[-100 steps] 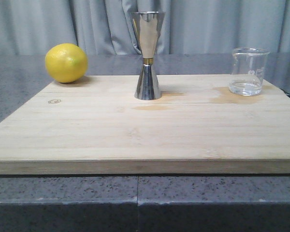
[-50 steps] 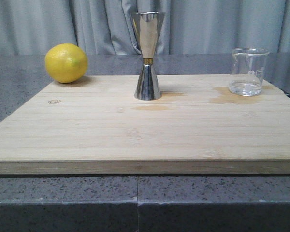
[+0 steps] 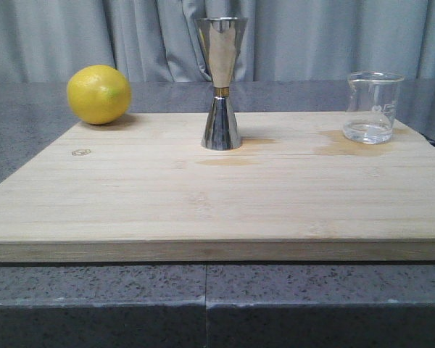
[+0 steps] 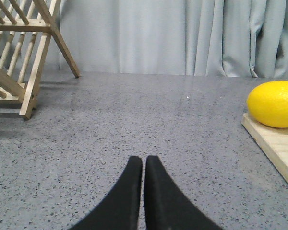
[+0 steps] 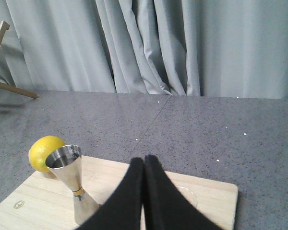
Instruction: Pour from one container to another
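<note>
Pale grey-blue pleated curtains [image 3: 333, 36] hang across the whole back of the front view, falling in soft vertical folds down to the far edge of the speckled dark grey stone worktop [image 3: 29, 123]. A seam in the worktop's front face runs down at lower centre of the frame. The light is even and diffuse, with only faint shadows. In the left wrist view, a light wooden slatted rack [image 4: 19, 52] stands on the worktop at upper left, its angled legs in front of the same curtains.
</note>
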